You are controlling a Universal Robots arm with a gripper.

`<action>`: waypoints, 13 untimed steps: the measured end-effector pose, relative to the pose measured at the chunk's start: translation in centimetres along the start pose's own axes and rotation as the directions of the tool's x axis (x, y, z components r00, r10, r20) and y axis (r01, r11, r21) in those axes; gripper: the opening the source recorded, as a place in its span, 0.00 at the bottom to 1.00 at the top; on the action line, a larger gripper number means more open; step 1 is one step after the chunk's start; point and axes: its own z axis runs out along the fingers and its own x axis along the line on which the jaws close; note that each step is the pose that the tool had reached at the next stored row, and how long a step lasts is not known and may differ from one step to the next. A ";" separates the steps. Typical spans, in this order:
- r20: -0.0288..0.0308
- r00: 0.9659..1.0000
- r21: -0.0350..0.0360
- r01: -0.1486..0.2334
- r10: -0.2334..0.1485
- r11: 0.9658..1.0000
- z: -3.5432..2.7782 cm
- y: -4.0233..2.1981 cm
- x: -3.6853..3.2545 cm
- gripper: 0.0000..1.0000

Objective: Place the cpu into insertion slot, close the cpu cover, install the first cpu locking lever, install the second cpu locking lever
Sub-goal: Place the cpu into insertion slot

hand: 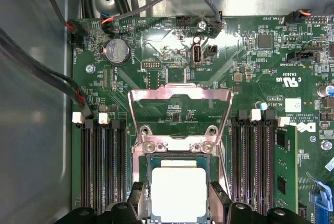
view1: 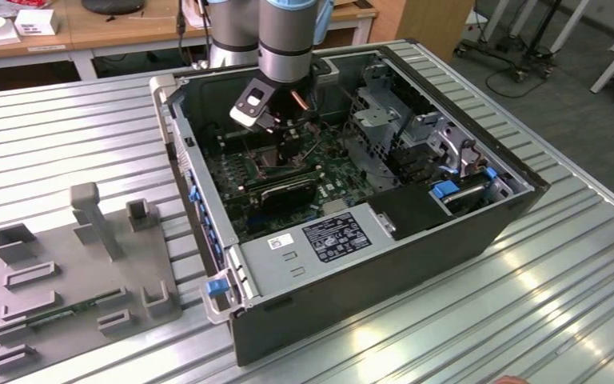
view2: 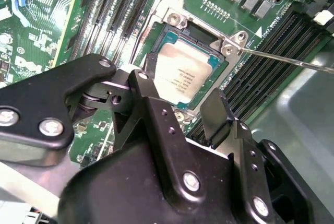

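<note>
We find the cpu seated in the insertion slot, the cpu cover raised (locking lever unlatched), and the gripper partly open, empty.

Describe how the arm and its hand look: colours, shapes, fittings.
The arm is a stack of round grey metal segments with pale blue joint caps. A white-and-black block sits at its wrist. The hand is matte black, built of angular jointed links fastened with silver screws.
</note>
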 end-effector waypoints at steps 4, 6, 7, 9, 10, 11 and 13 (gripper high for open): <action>0.000 1.000 0.002 0.000 0.000 1.000 0.01 0.01 0.00 0.61; 0.000 1.000 0.003 0.000 0.000 1.000 0.01 0.01 0.00 0.61; 0.000 1.000 0.004 0.000 0.000 1.000 0.01 0.01 0.00 0.61; 0.000 1.000 0.005 0.000 0.000 1.000 0.01 0.01 0.00 0.60; -0.001 1.000 0.005 0.000 0.000 1.000 0.01 0.01 0.00 0.53; -0.001 1.000 0.006 0.000 0.000 1.000 0.01 0.01 0.00 0.47; -0.001 1.000 0.007 0.000 0.000 1.000 0.01 0.01 0.00 0.41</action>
